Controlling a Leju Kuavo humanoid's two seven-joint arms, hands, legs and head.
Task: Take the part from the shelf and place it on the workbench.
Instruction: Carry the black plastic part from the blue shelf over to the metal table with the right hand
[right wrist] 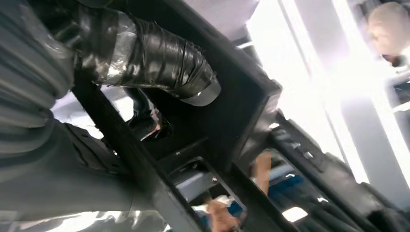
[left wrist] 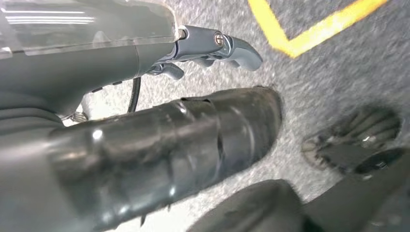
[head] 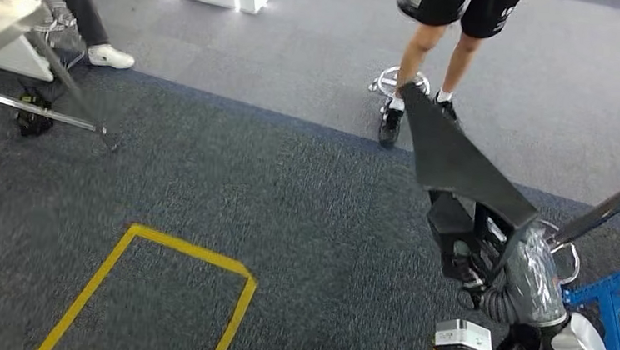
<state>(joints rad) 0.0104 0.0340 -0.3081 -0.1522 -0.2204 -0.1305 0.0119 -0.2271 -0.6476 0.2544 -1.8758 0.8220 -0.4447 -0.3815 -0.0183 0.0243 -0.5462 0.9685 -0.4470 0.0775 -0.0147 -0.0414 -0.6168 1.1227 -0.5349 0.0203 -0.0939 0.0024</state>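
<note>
Carrying the black part (head: 458, 166) gripped in my right hand (head: 483, 264) above the grey carpet (head: 289, 190), left hand (left wrist: 212, 48) hanging empty with fingers loosely apart, I judge the next move is finding the table.

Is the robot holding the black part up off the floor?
Yes, the right hand grips the black part in the air above the carpet.

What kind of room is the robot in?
Probably a robot test lab or workshop. Grey carpet marked with yellow tape, a blue metal frame and people nearby suggest it. The right hand holds a black part; the left hand hangs above the floor.
</note>
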